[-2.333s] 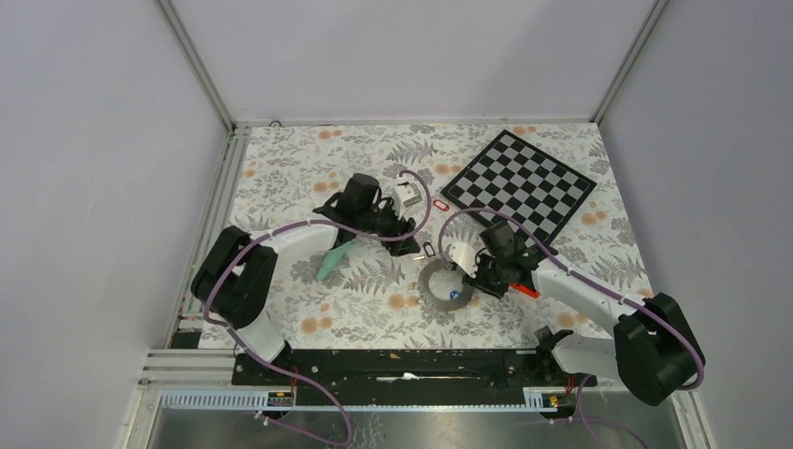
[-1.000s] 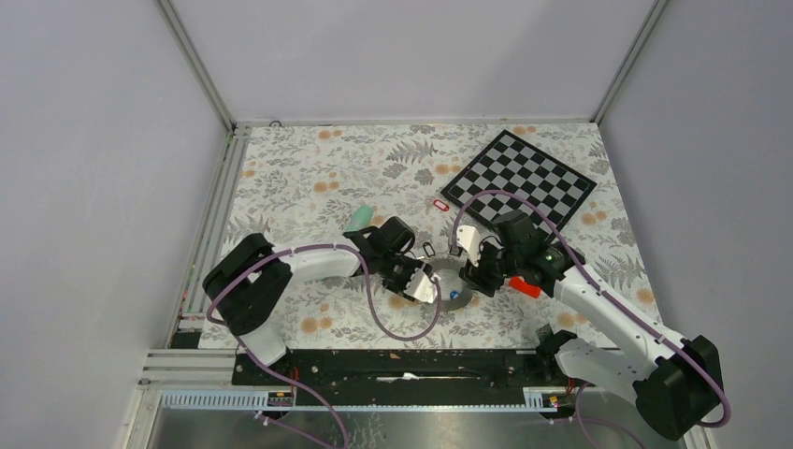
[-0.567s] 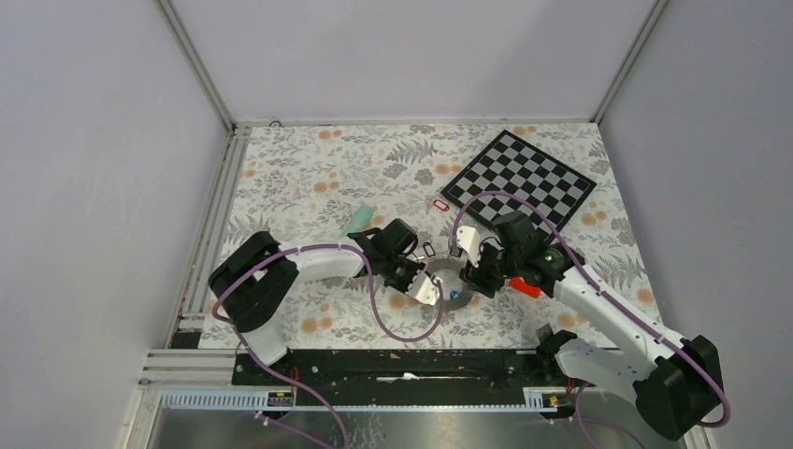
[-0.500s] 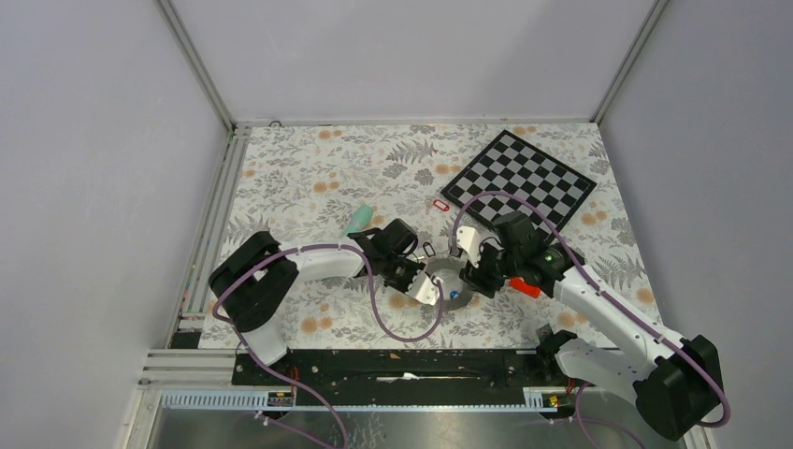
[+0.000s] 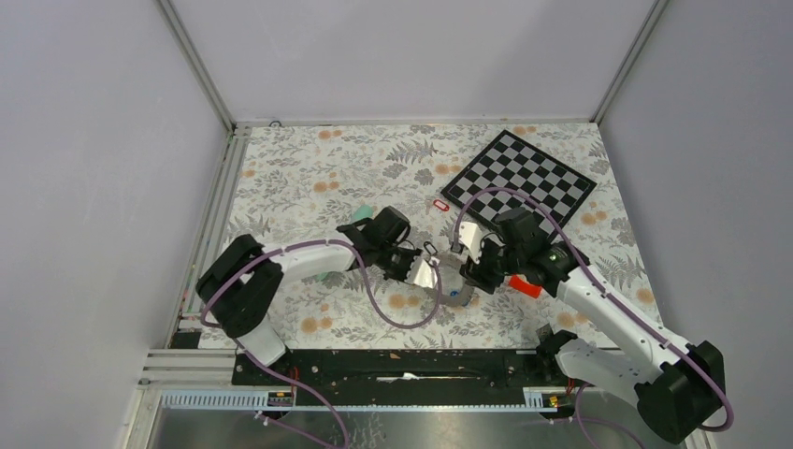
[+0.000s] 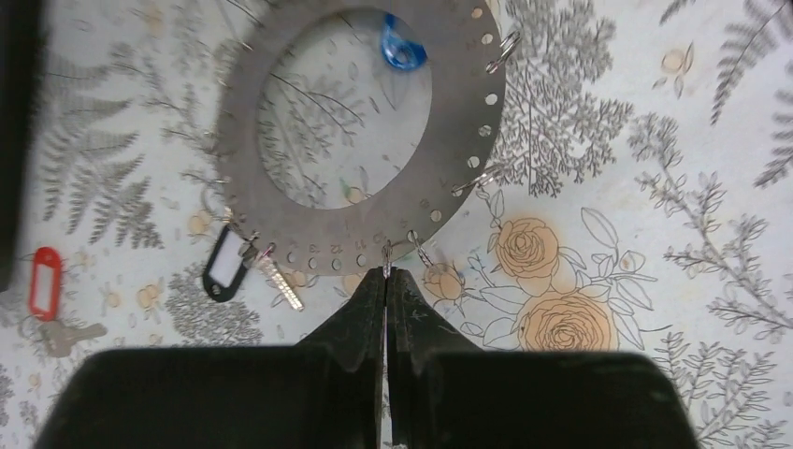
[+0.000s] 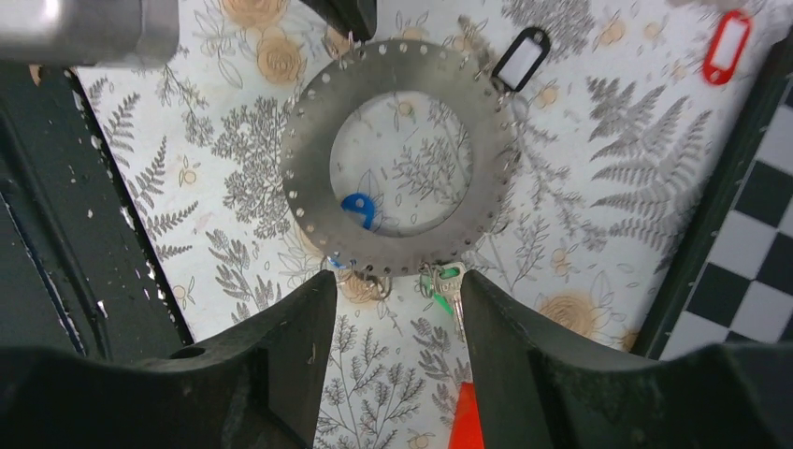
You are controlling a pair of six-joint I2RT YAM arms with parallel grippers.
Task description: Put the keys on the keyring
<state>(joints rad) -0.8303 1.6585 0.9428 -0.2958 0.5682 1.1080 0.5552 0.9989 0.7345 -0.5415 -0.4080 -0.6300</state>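
My left hand [image 6: 385, 274] is closed tight, tips at the left rim of the keyring [image 6: 465, 159], mid worktop [image 6: 655, 234]. My right hand [image 7: 395, 285] stands half wide at its right side, a green key [image 7: 447, 279] below its gap; a red key [image 6: 44, 281] lies apart

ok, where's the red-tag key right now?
In the top view, the red-tag key lies loose by the left corner of the chessboard, on the far side of the keyring and not attached to it.
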